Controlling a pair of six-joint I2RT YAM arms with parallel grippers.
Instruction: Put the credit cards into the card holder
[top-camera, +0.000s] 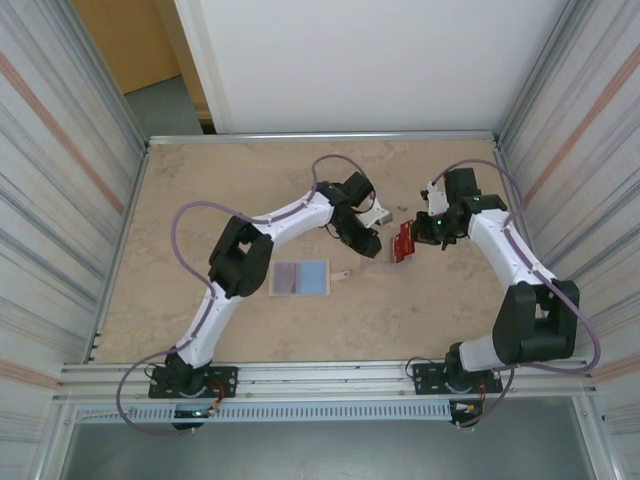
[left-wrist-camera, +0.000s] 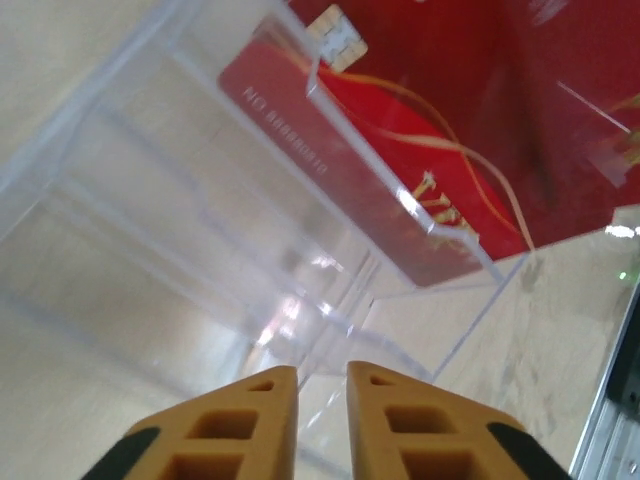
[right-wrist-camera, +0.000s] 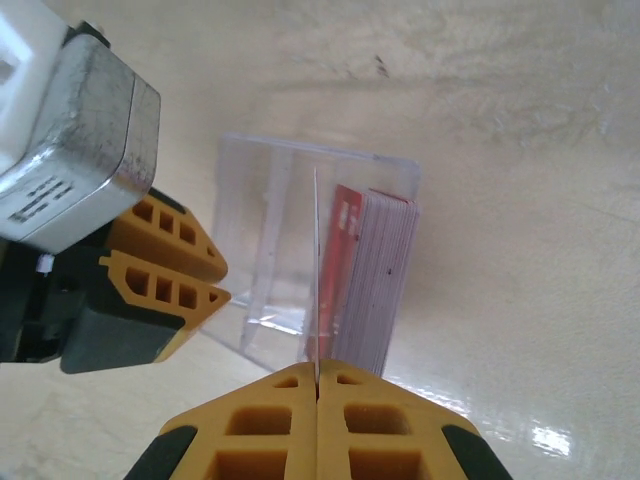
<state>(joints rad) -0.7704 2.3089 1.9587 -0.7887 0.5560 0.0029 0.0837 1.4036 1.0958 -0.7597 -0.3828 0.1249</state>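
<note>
The card holder (top-camera: 300, 278) lies open on the table, pale blue pockets up, its snap tab (top-camera: 342, 274) to the right. A stack of red credit cards (right-wrist-camera: 385, 280) stands in a clear plastic case (right-wrist-camera: 270, 240). My right gripper (right-wrist-camera: 318, 372) is shut on one card (right-wrist-camera: 315, 270), seen edge-on just left of the stack. In the left wrist view that red card (left-wrist-camera: 520, 90) hangs over the case (left-wrist-camera: 200, 200). My left gripper (left-wrist-camera: 322, 372) sits at the case's left side, its jaws a narrow gap apart. From the top, both grippers (top-camera: 372, 243) (top-camera: 412, 240) flank the red cards (top-camera: 405, 243).
The left gripper (right-wrist-camera: 222, 280) is close beside the right one, across the clear case. Metal rails (top-camera: 320, 138) edge the table, with corrugated walls on both sides. Bare tabletop (top-camera: 200, 200) stretches to the left and behind.
</note>
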